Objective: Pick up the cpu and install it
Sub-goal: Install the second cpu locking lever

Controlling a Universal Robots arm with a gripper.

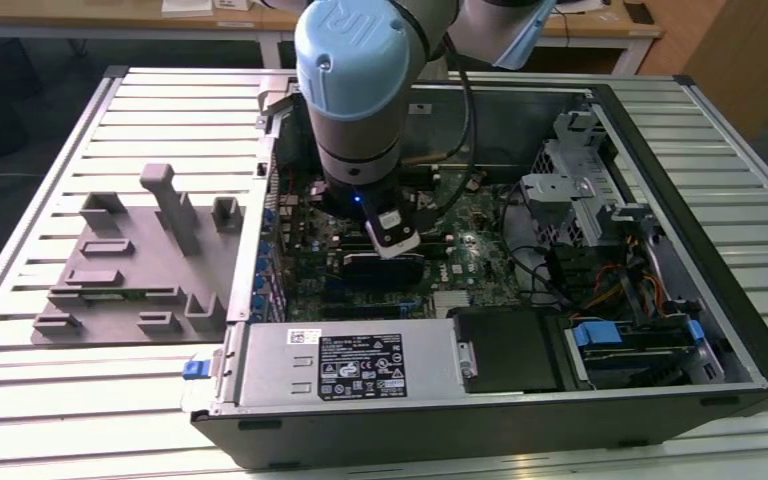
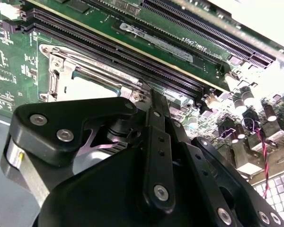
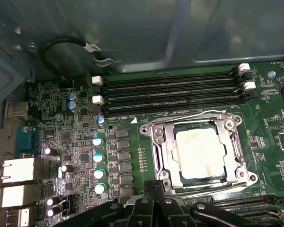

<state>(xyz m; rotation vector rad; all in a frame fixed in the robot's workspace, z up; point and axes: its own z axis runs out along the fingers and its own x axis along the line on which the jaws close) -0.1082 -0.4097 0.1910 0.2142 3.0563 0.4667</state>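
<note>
Gripper [image 3: 154, 196] hangs low over motherboard [image 3: 75, 142], just beside socket; fingers are shut, grasping nothing. Cpu [image 3: 200, 152], pale silvery lid with stains, lies flat inside metal socket frame [image 3: 158, 142], apart from gripper linkage. Memory slots [image 3: 170, 92] run alongside frame. In exterior view, arm [image 1: 357, 90] reaches down into open computer case [image 1: 704, 250]; grey plastic tray [image 1: 131, 270] sits on slatted table at that view's left. Judgement: chip appears seated, placement largely done; whether frame is latched, unclear.

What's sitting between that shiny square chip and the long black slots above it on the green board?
In the first wrist view, the metal socket frame around the cpu lies between it and the memory slots, then a narrow strip of bare green board.
</note>
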